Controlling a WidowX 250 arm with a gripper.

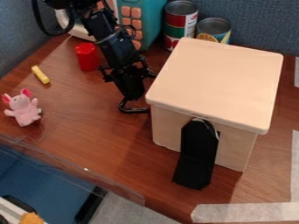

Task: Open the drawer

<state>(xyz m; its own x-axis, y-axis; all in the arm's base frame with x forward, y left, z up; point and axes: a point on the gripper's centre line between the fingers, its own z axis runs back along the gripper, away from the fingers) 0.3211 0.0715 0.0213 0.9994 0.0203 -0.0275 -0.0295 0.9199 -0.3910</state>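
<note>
Toward four or five o'clock from the black gripper (133, 106), the wooden box's (219, 83) black strap (197, 155) runs twelve to six; gripper wide or narrow? Can't tell!

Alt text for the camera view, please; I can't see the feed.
Black robot arm over a brown table, its end effector beside a pale wooden box with a black flap hanging down its front. At picture left: a pink plush animal, a yellow stick and a red container. Two cans stand behind the box.
</note>
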